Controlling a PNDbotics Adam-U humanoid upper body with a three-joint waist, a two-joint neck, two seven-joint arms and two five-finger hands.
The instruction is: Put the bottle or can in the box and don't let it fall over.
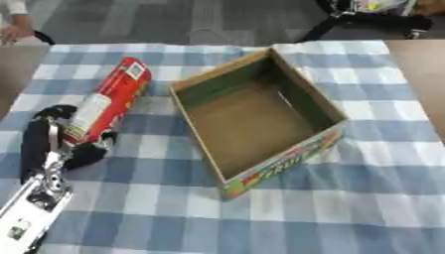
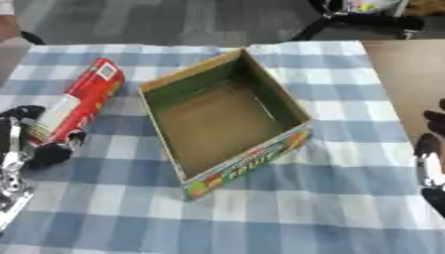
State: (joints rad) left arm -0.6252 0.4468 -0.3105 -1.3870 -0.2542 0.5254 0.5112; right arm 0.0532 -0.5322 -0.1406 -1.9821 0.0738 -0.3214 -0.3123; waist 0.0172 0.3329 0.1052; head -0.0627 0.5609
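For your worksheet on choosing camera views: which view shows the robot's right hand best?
The right eye view. Only there does the right hand show, as dark fingers at the right edge, beside the checked tablecloth; whether they are open or curled cannot be told. The left eye view shows none of it: its right side holds only cloth and the box.

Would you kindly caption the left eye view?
Left hand grips a tilted red can beside the empty box.

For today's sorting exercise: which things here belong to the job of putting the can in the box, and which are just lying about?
Belongs to the job:
red can, lying tilted in the left hand
open cardboard box, empty

Just there:
checked tablecloth
right hand, idle at the right edge
chair base beyond the table
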